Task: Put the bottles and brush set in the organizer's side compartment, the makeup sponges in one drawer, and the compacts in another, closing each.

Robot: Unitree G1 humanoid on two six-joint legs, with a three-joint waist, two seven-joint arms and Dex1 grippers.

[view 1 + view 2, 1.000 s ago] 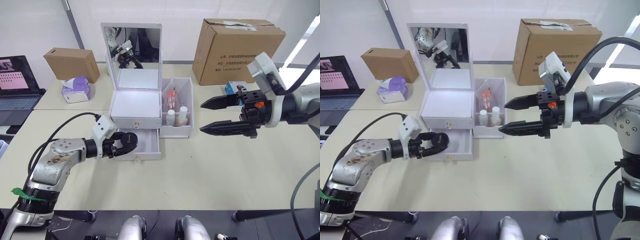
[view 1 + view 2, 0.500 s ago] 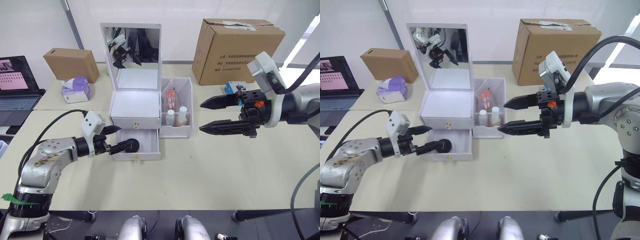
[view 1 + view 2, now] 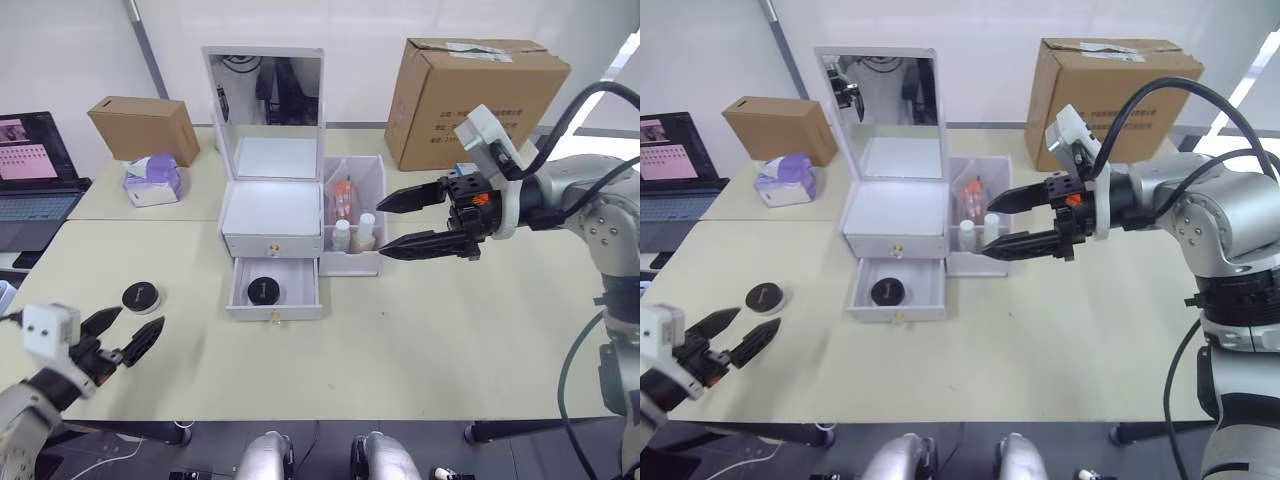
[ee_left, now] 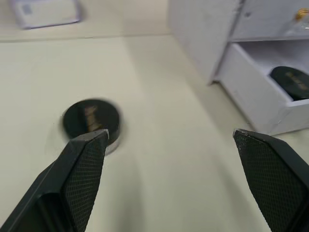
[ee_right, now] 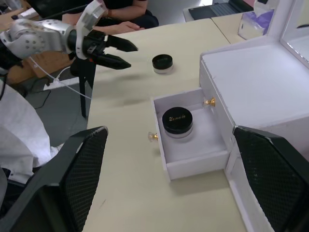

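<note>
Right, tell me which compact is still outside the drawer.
The compact on the table, beside the open left gripper. The other compact lies in the open lower drawer.

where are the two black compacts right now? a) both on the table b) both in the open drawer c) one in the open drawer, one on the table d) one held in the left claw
c: one compact lies in the open lower drawer, the other compact sits on the table near the open, empty left claw.

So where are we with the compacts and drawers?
One compact lies in the open lower drawer; bottles stand in the side compartment. Left gripper is open near the second compact on the table. Then close the drawer.
</note>
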